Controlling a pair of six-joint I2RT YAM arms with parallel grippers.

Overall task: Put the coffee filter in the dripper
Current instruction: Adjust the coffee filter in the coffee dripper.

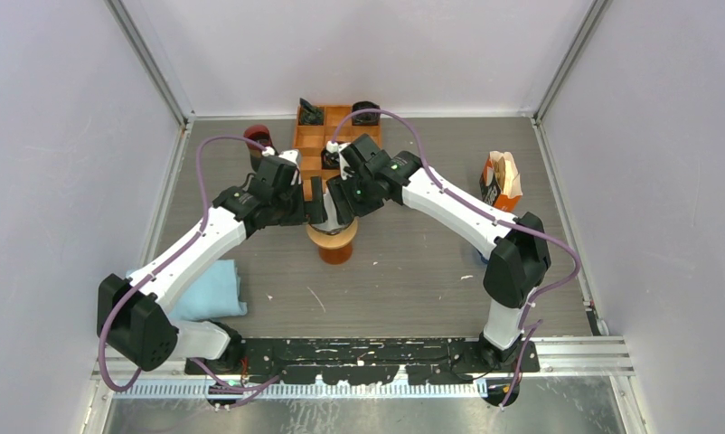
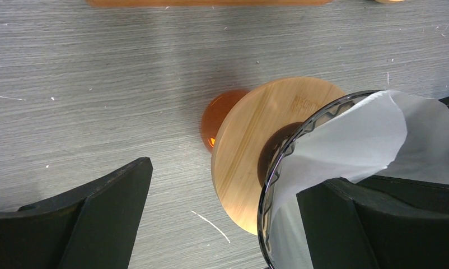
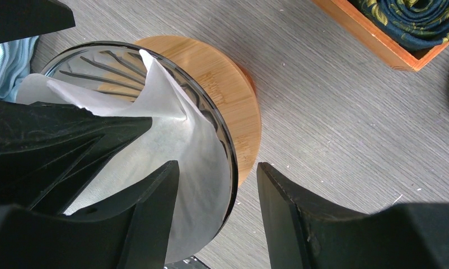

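Inside the glass dripper [image 3: 93, 61]: paper filter [image 3: 194, 151], creased (left gripper [image 2: 222, 179], right gripper [image 3: 218, 167] both spread apart). Withdrawing, you may snag it and drag it out.

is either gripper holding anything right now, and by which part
Nothing looks gripped. The right gripper straddles the dripper rim with jaws open; the left gripper is open too, one finger in the filter.

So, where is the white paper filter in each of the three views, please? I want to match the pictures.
Top external: the paper filter is at the centre, mostly hidden between the left pincer and the right pincer.
Left wrist: it is at the right side, inside the dark dripper rim.
Right wrist: it is left of centre, inside the same rim.
Shared landmark: the wooden disc under the dripper.
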